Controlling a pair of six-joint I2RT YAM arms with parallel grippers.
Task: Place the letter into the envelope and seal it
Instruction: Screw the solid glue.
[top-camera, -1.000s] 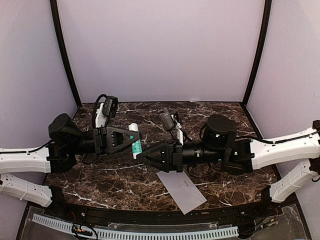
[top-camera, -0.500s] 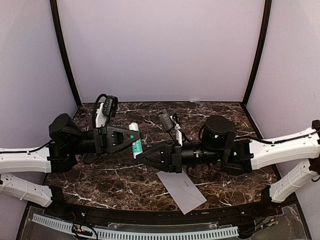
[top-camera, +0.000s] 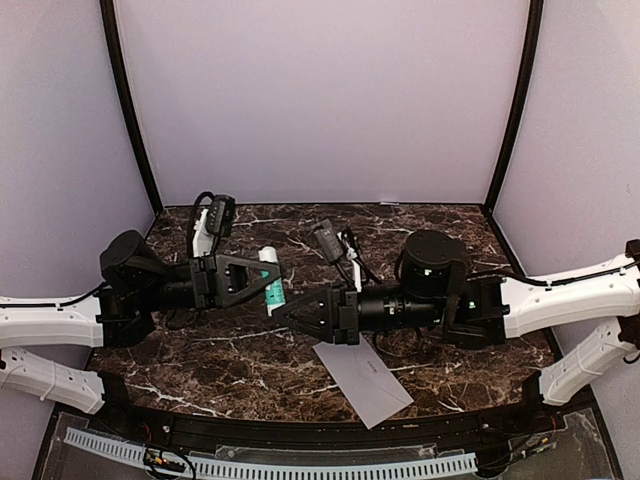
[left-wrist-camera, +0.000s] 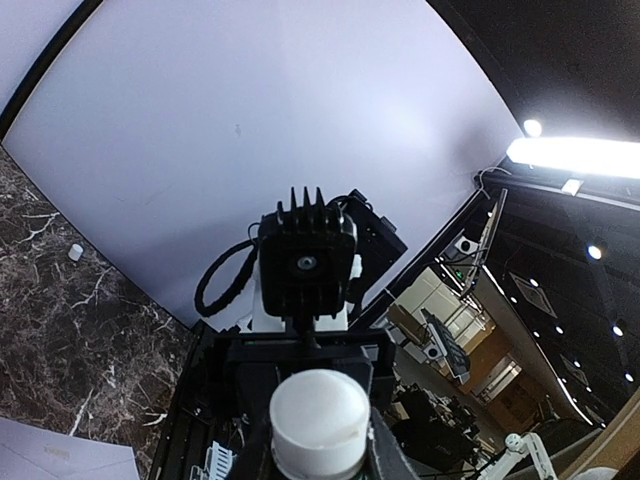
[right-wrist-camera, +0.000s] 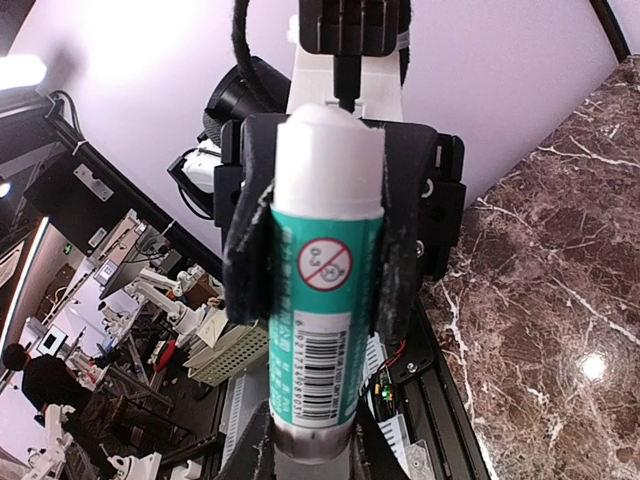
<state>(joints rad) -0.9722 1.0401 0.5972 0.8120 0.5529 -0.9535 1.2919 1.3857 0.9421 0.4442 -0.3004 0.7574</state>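
A teal and white glue stick (top-camera: 271, 280) hangs above the table between both grippers. My left gripper (top-camera: 266, 284) is shut on its body; in the left wrist view the white cap (left-wrist-camera: 318, 408) sits between that gripper's jaws. My right gripper (top-camera: 283, 307) is shut on the stick's lower end; the right wrist view shows the teal body (right-wrist-camera: 325, 290) with the left gripper's fingers (right-wrist-camera: 250, 220) on either side. The grey envelope (top-camera: 362, 382) lies flat on the table below the right gripper, its corner also in the left wrist view (left-wrist-camera: 60, 460). The letter is not in view.
The dark marble table (top-camera: 430, 225) is walled by pale panels at the back and both sides. A perforated white strip (top-camera: 300, 466) runs along the near edge. A small white piece (left-wrist-camera: 75, 252) lies on the table near the back wall.
The right arm has edged a little to the left towards the left gripper. The glue stick and the envelope stay where they were.
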